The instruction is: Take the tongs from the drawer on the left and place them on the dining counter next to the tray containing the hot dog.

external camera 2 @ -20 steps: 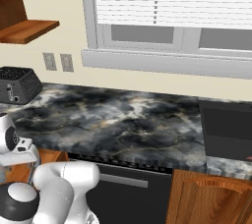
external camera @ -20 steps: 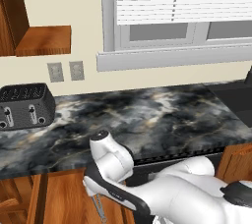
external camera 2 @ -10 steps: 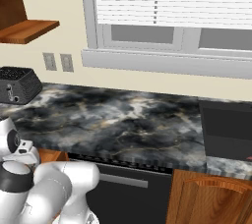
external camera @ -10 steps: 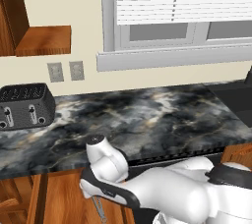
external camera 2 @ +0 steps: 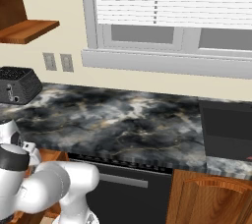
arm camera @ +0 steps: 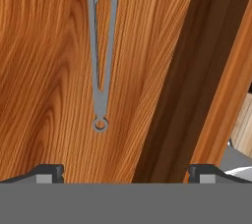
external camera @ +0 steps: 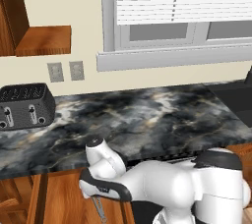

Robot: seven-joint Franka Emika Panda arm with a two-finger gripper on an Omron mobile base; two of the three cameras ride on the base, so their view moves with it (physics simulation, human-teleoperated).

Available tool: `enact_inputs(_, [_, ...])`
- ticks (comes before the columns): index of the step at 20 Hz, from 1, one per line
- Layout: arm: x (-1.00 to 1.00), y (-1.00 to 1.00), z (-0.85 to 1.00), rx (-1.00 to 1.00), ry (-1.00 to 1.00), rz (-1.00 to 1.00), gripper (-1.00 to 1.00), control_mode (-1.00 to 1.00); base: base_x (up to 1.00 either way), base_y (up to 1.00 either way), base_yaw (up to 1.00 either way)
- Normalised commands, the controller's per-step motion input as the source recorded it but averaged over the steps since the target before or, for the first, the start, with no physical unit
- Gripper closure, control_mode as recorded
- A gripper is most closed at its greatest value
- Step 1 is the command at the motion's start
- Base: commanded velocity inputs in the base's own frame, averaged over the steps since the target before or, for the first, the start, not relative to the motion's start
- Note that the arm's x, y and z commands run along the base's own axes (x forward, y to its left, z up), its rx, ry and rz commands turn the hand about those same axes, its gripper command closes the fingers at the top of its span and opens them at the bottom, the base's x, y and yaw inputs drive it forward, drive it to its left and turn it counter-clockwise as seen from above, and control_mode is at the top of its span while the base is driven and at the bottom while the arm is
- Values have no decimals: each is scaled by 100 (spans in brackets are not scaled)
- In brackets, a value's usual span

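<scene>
We find the arm folded low in front of the marbled desk [external camera: 147, 120], its hand reaching down below the desk's near edge toward the left, into the open drawer [arm camera: 44, 70]. The gripper [arm camera: 125, 171] stands fully open and has hold of nothing; its two dark fingertips [arm camera: 49, 171] rise wide apart at the bottom of the hand view.

The tongs [arm camera: 102, 46] lie flat on the drawer's wooden floor, ring end toward the gripper, the two thin arms running away from it and parting slightly. In the left base view a slim grey piece at the bottom edge, just beside the hand, appears to be the same tongs [external camera: 100, 210].

We judge the step in hand to be the approach for the pick-up: the tongs are not yet touched. The next move calls for a descent, with the fingers set astride the joined stem near the ring, then a closing across that narrow part; the stem now lies left of the gripper's midline, so a small sideways correction seems needed.

As to room: bare wood lies open on one side of the tongs, while a dark wall [arm camera: 182, 80] of the drawer runs close on the other. A toaster [external camera: 24, 106] stands at the far left of the desk, well apart.
</scene>
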Motion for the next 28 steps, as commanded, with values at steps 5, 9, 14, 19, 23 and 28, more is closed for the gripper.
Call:
enact_inputs(5, [13,7,-23,0,0,-1,-100,-100,0,0,0])
enact_inputs(9, [12,15,-21,0,0,-1,-100,-100,0,0,0])
enact_inputs(14, [10,17,-15,0,0,-1,-100,-100,0,0,0])
enact_inputs(19, [3,11,-12,0,0,-2,-100,-100,0,0,0])
enact_inputs(23, [1,3,-15,0,0,-3,-100,-100,0,0,0])
enact_inputs(28, [10,0,-21,0,-1,-3,-100,-100,0,0,0])
